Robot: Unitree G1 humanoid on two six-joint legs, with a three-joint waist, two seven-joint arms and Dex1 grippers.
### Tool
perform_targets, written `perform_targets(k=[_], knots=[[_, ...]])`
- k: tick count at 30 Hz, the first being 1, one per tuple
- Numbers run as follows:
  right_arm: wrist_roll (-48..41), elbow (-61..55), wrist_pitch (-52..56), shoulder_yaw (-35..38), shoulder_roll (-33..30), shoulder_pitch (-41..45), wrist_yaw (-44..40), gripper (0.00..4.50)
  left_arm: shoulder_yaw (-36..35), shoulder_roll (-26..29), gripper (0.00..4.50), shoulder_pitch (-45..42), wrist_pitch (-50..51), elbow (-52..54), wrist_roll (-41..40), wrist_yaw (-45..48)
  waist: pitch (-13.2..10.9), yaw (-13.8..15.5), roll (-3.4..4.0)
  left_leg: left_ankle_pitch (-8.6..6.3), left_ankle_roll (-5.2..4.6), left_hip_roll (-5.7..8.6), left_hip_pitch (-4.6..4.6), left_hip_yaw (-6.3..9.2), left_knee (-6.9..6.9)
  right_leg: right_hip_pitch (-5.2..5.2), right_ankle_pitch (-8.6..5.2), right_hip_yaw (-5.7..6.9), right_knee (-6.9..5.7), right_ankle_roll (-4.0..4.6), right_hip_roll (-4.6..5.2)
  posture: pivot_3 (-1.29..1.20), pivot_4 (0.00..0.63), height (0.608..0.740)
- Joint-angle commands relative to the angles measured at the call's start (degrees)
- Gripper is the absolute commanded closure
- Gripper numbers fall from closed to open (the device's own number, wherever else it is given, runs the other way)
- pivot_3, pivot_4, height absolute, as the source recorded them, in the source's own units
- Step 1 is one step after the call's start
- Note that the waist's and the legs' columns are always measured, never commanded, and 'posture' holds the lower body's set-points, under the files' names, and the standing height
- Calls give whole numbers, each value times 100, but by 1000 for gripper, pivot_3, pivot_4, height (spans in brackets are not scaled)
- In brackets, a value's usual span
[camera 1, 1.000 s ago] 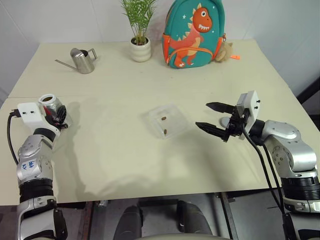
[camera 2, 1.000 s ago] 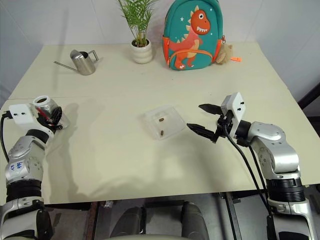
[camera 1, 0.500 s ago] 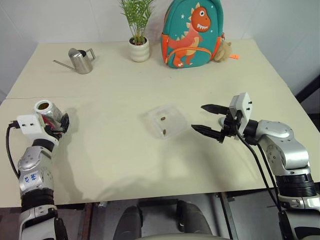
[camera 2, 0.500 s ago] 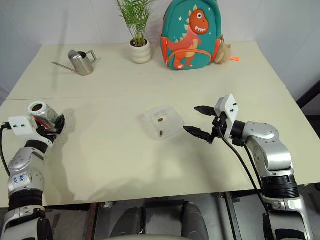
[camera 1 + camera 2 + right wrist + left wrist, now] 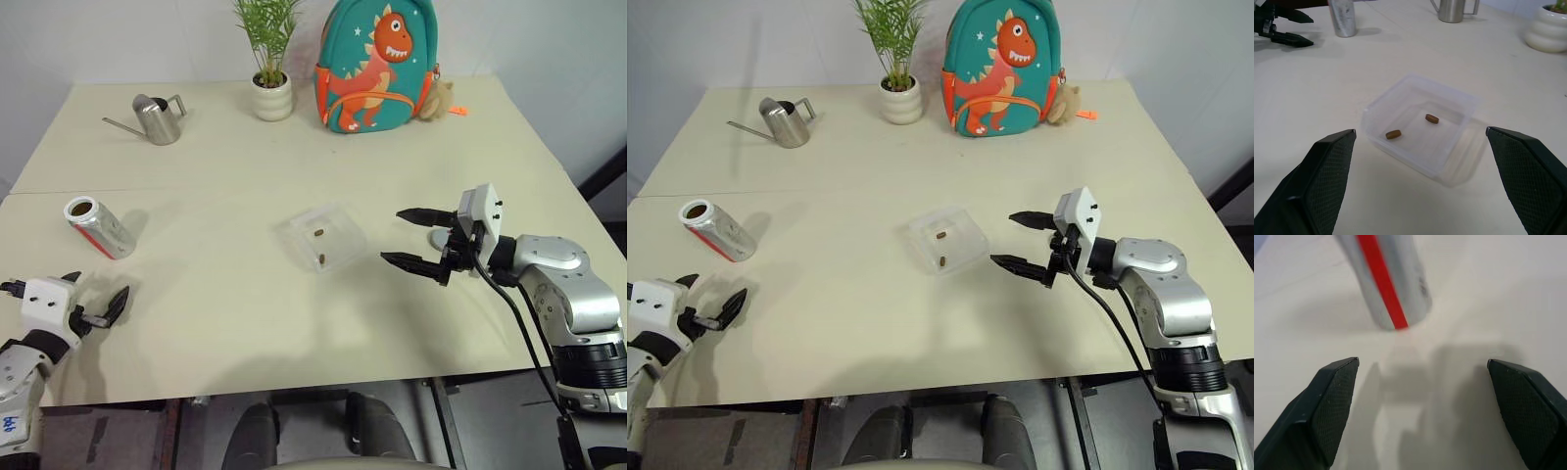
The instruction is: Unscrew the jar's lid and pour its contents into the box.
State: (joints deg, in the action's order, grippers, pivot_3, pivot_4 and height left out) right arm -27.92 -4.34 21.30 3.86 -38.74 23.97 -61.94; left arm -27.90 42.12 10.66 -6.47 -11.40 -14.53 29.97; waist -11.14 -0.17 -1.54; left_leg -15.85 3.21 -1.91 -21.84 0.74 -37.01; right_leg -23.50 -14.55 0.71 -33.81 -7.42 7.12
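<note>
On the left, the small silvery cylinder jar looks like brushed metal with a dull sheen and a glossy red stripe. The shallow square box at the centre is clear, smooth plastic, faintly frosted, holding two matt brown pellets. The cream table is smooth and matt. Far left, the steel watering can shines. The black fingers carry a fine rough cross-hatched texture.

Silvery jar with a red streak, clear box holding brown contents, teal dinosaur backpack.
</note>
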Motion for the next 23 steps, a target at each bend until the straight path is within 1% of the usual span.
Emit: perform_targets(k=[1,5,9,12,14,17,23], knots=[[-234,-211,-41,381,-198,-124,-127,0,-121,97,18,278,-248,470,-296,686,1,8,2,-3,1,0,-1,-3,0,1,0,-1,4,1,2,0,150,740],[-462,-287,165,526,-423,-141,-316,0,199,248,18,98,2,1622,-765,1387,1,33,2,-6,0,0,-14,-3,-7,-2,3,0,12,6,4,0,150,740],[-535,-380,250,513,-565,-127,-422,0,779,430,18,-471,276,2214,-953,1937,1,12,2,-6,-1,0,-13,-4,-7,-1,6,-1,13,11,3,0,150,740],[-532,-488,307,518,-605,-123,-362,0,1076,560,18,-967,418,2243,-1040,2307,1,-32,3,-5,-2,0,-13,-6,-6,-3,15,-5,12,-6,-2,0,150,740],[-551,-667,363,532,-606,-190,-247,0,1191,605,18,-1299,430,2065,-1032,2524,1,-33,4,-8,-7,-3,-13,-6,-4,-7,25,-6,9,-24,-8,0,150,740],[-566,-973,444,562,-597,-363,-81,0,1272,640,18,-1724,474,1754,-1021,2746,0,-14,4,-12,-12,-20,-13,-6,-4,-12,32,-6,7,-39,-26,0,150,740],[-645,-1153,541,718,-580,-668,182,0,1334,598,18,-2252,521,1424,-970,2894,0,7,4,-18,-9,-45,-14,-6,-5,-13,29,-6,10,-33,-52,0,150,740]])
